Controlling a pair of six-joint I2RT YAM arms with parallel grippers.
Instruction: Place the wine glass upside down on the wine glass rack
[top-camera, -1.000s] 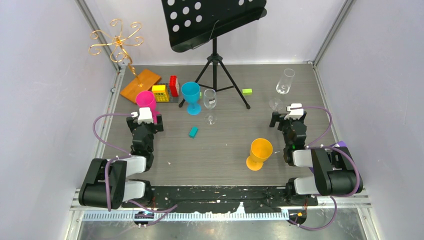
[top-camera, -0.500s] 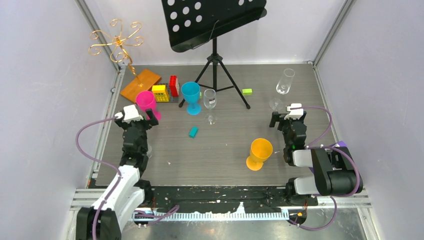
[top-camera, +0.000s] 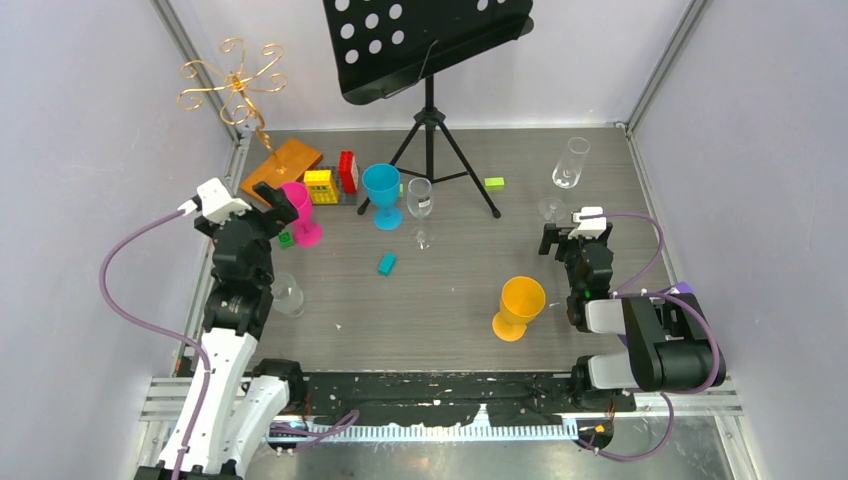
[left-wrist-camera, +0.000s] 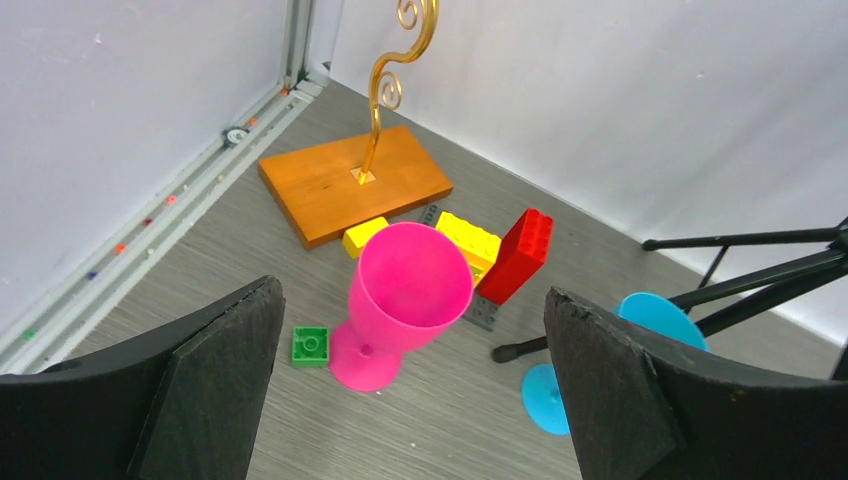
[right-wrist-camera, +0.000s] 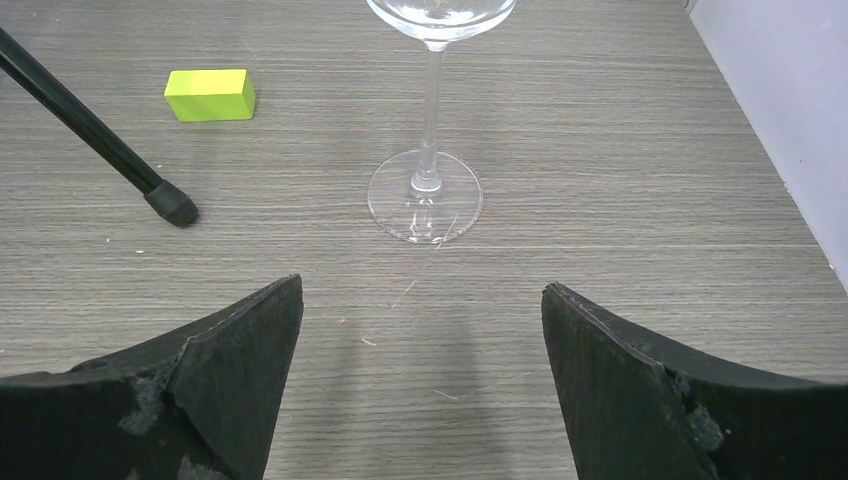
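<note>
Left claw (top-camera: 265, 208) hovers over the far-left part of the bench (top-camera: 450, 300), jaws spread wide with nothing between them. In its wrist view the left claw (left-wrist-camera: 412, 300) frames an upright pink goblet (left-wrist-camera: 410, 280), and a small green brick (left-wrist-camera: 310, 345) lies just beside the goblet's foot.

Wine glass rack (top-camera: 235, 85) is in the far-left corner. Its gold curled loops sit atop a thin stem that rises from a flat orange base (left-wrist-camera: 340, 185), just beyond the pink goblet (top-camera: 297, 205). Yellow brick (top-camera: 320, 185) and red brick (top-camera: 347, 170) sit beside that base. A blue goblet (top-camera: 382, 190) stands to their right.

Right claw (top-camera: 567, 232) sits low at the right side, jaws also wide apart and holding nothing. Just ahead of the right claw (right-wrist-camera: 420, 290) stands a tall wine glass (right-wrist-camera: 427, 185), upright, its foot flat on the bench and clear of both fingers. From overhead the tall wine glass (top-camera: 570, 165) is at far right, well apart from the rack.

A second, small wine glass (top-camera: 420, 200) stands upright near the tripod legs of the black music stand (top-camera: 430, 40). We note another clear glass (top-camera: 287, 295) close by the left arm; we cannot tell its shape.

Loose items:
- Teal block (top-camera: 386, 263), mid-bench.
- Lime block (top-camera: 494, 183), beyond a tripod foot.
- Orange goblet (top-camera: 520, 305), upright, near the right arm.
</note>
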